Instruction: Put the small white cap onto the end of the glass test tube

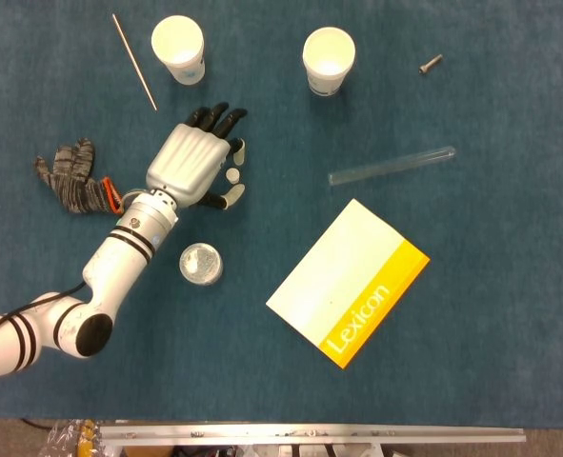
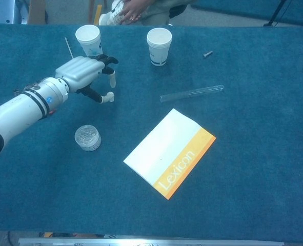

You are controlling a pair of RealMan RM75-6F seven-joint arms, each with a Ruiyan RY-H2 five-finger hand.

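Observation:
The small white cap (image 1: pixel 231 176) stands on the blue cloth, between the thumb tip and the pale fingertips of my left hand (image 1: pixel 191 162). In the chest view the cap (image 2: pixel 109 98) sits right at the thumb tip of that left hand (image 2: pixel 82 72); I cannot tell whether they touch. The hand's fingers are spread, with the dark fingertips reaching past the cap, and nothing is lifted. The glass test tube (image 1: pixel 391 165) lies on its side to the right, well apart from the hand, and shows as the test tube (image 2: pixel 192 93) in the chest view. My right hand is in neither view.
Two white paper cups (image 1: pixel 178 48) (image 1: pixel 328 59) stand at the back. A thin rod (image 1: pixel 133 61), a grey glove (image 1: pixel 70 177), a round clear dish (image 1: pixel 200 264), a screw (image 1: pixel 430 64) and a white-and-orange Lexicon book (image 1: pixel 348 283) lie around.

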